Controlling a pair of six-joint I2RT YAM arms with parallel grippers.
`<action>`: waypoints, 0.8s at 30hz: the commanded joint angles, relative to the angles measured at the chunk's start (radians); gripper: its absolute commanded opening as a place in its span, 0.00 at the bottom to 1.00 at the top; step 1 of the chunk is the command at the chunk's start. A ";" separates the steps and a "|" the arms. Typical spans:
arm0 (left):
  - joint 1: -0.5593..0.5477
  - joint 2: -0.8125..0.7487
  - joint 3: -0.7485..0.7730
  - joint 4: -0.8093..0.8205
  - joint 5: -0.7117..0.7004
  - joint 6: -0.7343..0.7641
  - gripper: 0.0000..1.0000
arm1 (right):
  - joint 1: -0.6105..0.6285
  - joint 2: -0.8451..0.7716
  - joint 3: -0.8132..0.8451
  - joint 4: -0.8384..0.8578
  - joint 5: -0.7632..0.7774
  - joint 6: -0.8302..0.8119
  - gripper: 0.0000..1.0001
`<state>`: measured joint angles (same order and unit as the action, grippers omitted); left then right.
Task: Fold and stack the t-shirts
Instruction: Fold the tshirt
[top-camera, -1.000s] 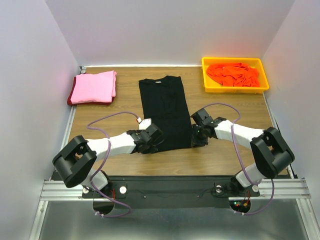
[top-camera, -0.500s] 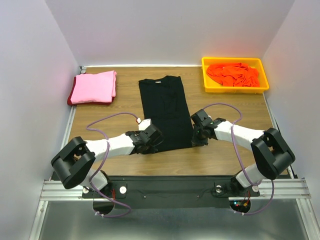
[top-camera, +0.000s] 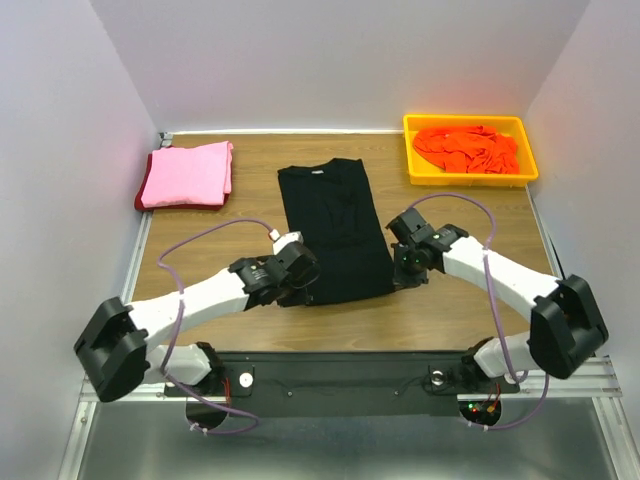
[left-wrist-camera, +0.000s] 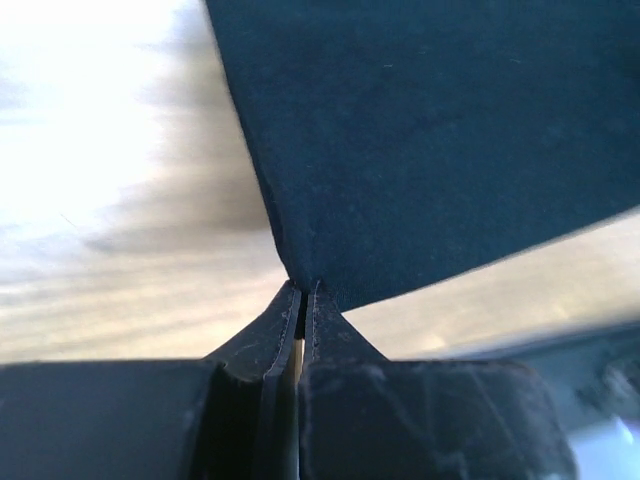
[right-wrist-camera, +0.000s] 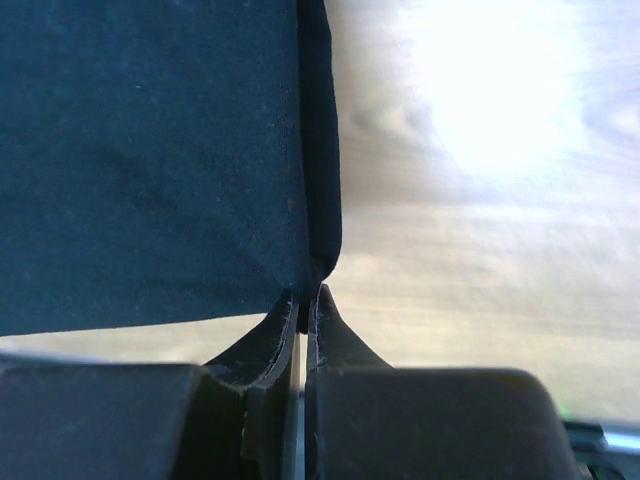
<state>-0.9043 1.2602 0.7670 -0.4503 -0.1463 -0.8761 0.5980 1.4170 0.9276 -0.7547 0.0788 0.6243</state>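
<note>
At the far left of the bench (top-camera: 460, 320), a folded pink t-shirt (top-camera: 187, 172) is stacked on a dark red t-shirt (top-camera: 139, 202), of which only an edge is seen. The left claw (left-wrist-camera: 303, 292) is closed on the near left corner of the black t-shirt (top-camera: 330, 215), and the cloth is pinched between its fingertips. The black t-shirt is in the middle of the bench with its near end lifted, folded into a long narrow strip, with its collar turned toward the far side. Its near right corner is clamped by the right claw (right-wrist-camera: 303, 297), whose jaws are pressed together on the hem. At the far right, a crumpled bright orange t-shirt (top-camera: 467, 148) is held in a yellow tray (top-camera: 470, 179).
</note>
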 joint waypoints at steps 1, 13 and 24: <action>-0.019 -0.096 -0.017 -0.105 0.138 0.022 0.00 | -0.001 -0.105 0.008 -0.224 0.009 -0.052 0.01; -0.261 -0.246 -0.068 -0.154 0.315 -0.121 0.00 | -0.001 -0.292 -0.001 -0.451 -0.154 -0.040 0.01; -0.263 -0.188 0.184 -0.272 -0.040 -0.258 0.00 | 0.000 -0.230 0.383 -0.546 -0.008 -0.061 0.01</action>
<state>-1.1652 1.0107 0.8333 -0.6247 -0.0143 -1.1122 0.5972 1.1500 1.1790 -1.2613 -0.0151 0.5980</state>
